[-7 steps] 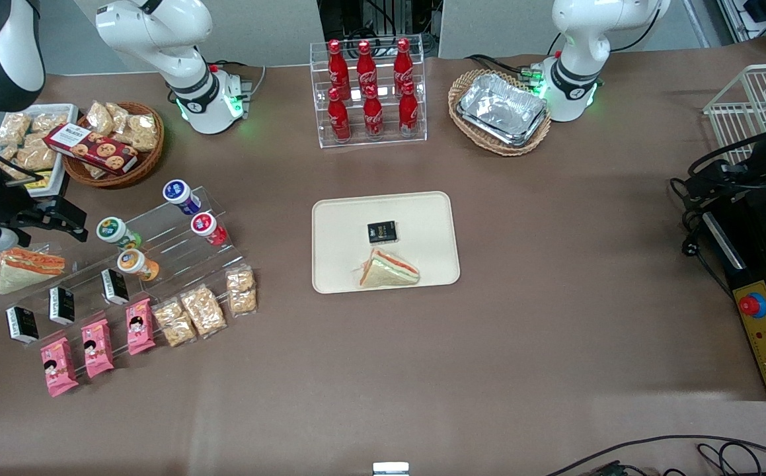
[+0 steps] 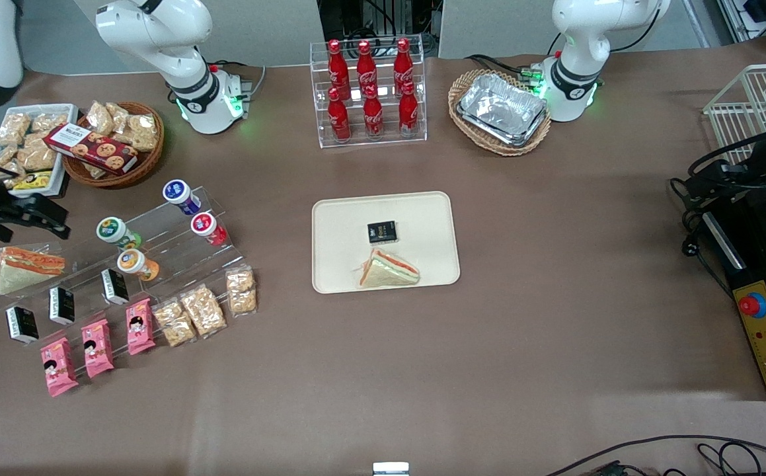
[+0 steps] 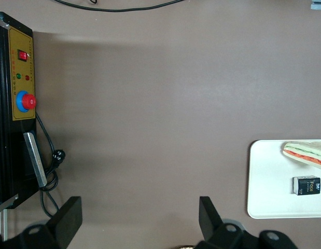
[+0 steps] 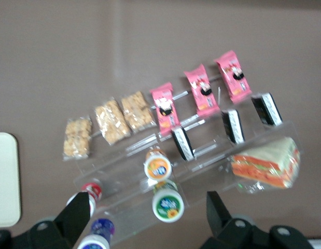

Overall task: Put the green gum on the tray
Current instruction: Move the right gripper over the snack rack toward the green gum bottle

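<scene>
The green gum [image 2: 113, 231] is a small bottle with a green-rimmed white lid, lying on the upper step of a clear acrylic rack [image 2: 158, 228]. In the right wrist view the green gum [image 4: 168, 206] shows lid-on between my two fingers and below them. My gripper [image 2: 59, 222] is open and empty. It hovers beside the rack, toward the working arm's end of the table from the gum. The gripper [image 4: 147, 202] is apart from the gum. The beige tray [image 2: 422, 218] lies mid-table and holds a black packet [image 2: 381, 231] and a sandwich [image 2: 388, 270].
An orange-lidded bottle [image 2: 133, 262], a blue-lidded one [image 2: 178, 193] and a red-lidded one [image 2: 205, 225] share the rack with a wrapped sandwich [image 2: 26, 266], black packets and pink packets. A cookie basket [image 2: 112, 145], cola bottles [image 2: 369, 92] and a foil tray [image 2: 501, 109] stand farther from the camera.
My gripper has barely moved. The gum and the tray have not moved.
</scene>
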Robot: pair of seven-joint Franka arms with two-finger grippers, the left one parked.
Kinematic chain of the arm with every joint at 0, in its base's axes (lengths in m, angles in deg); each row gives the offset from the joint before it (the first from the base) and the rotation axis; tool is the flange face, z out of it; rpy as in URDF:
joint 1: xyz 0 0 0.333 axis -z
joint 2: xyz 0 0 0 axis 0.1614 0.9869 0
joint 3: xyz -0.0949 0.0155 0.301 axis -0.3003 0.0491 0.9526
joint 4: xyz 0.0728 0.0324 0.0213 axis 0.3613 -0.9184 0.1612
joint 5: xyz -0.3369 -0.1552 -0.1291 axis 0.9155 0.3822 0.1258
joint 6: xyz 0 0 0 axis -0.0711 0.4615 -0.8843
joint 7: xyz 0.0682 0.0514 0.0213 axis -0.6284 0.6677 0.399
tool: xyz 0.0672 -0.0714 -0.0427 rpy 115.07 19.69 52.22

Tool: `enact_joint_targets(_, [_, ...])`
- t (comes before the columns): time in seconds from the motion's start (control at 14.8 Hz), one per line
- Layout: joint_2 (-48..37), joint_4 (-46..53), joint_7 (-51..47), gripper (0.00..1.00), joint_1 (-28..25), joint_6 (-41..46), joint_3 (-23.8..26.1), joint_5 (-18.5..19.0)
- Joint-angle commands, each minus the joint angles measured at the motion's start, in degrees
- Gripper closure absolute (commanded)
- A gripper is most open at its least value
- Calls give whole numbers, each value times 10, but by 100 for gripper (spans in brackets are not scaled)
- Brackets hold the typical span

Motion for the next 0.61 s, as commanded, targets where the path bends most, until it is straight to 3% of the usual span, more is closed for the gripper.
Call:
enact_joint_targets(0.0, [-53, -35, 53, 0, 12, 41, -34, 3])
enact_joint_targets(0.14, [-114, -111, 101, 0, 17, 21, -59, 3])
enact_joint_targets(0.54, [-226, -249, 100, 0, 18, -23, -56, 8])
